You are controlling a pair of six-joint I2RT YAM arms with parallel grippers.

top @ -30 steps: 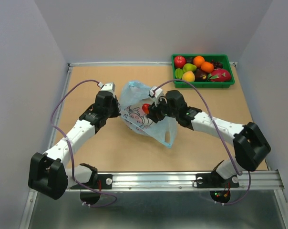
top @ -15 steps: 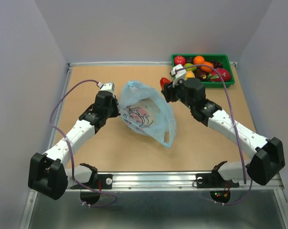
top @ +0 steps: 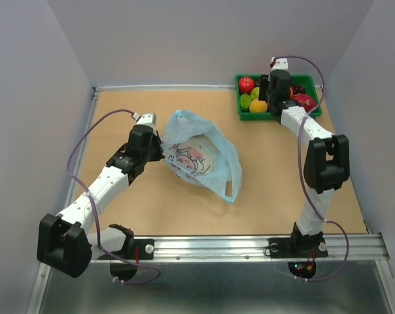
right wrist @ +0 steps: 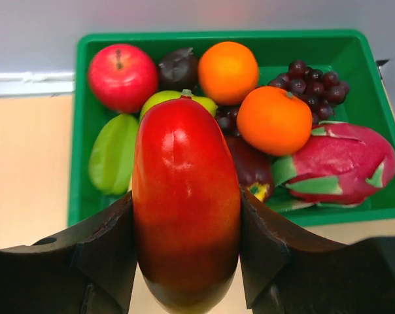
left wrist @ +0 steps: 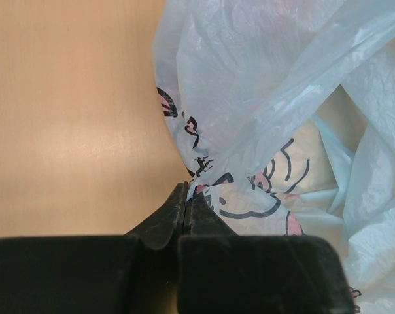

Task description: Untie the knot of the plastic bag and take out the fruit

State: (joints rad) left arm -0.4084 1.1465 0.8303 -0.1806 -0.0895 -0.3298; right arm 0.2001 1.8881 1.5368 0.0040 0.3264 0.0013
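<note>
The light blue plastic bag with its pink cartoon print lies slack mid-table. I can make out no knot in any view. My left gripper is shut on the bag's left edge; the left wrist view shows the film pinched at the closed tips. My right gripper hangs over the near side of the green tray. It is shut on a long red fruit, held upright between its fingers above the tray's front wall.
The tray holds a red apple, two oranges, a green star fruit, dark grapes and a pink dragon fruit. A loose bag handle trails toward the near edge. Walls border the table.
The right arm has swung from the bag across to the tray at the back right, carrying the red fruit. The left arm and the bag have stayed put.
</note>
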